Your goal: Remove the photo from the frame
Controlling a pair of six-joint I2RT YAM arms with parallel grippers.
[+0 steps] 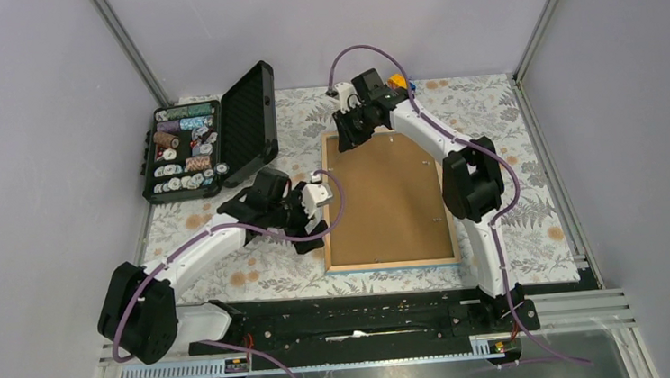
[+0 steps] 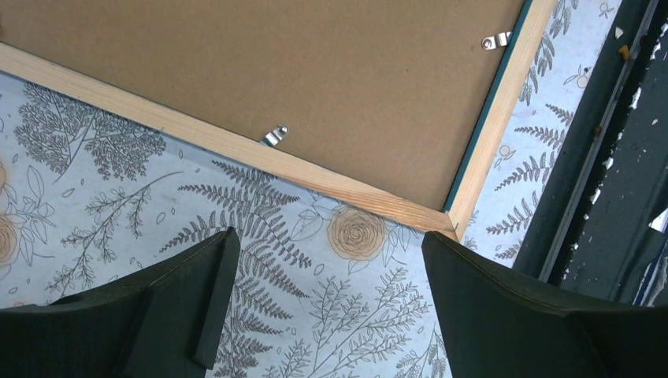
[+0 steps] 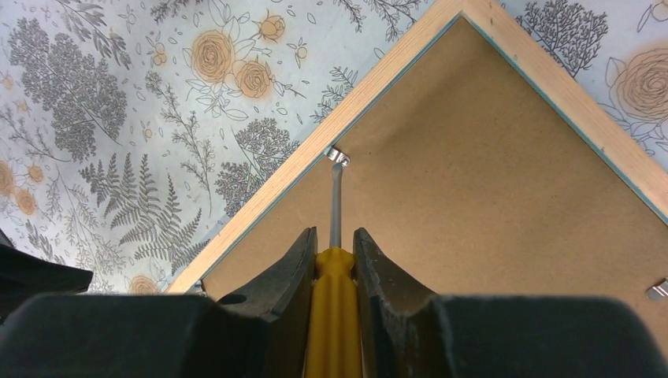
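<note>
One frame (image 1: 391, 198) face-down, photo unseen.

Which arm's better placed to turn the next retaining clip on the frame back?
Right. Its gripper is shut on a yellow-handled screwdriver whose tip already sits at a metal clip near the frame corner. The left gripper hangs open and empty over the tablecloth, off the frame.
</note>
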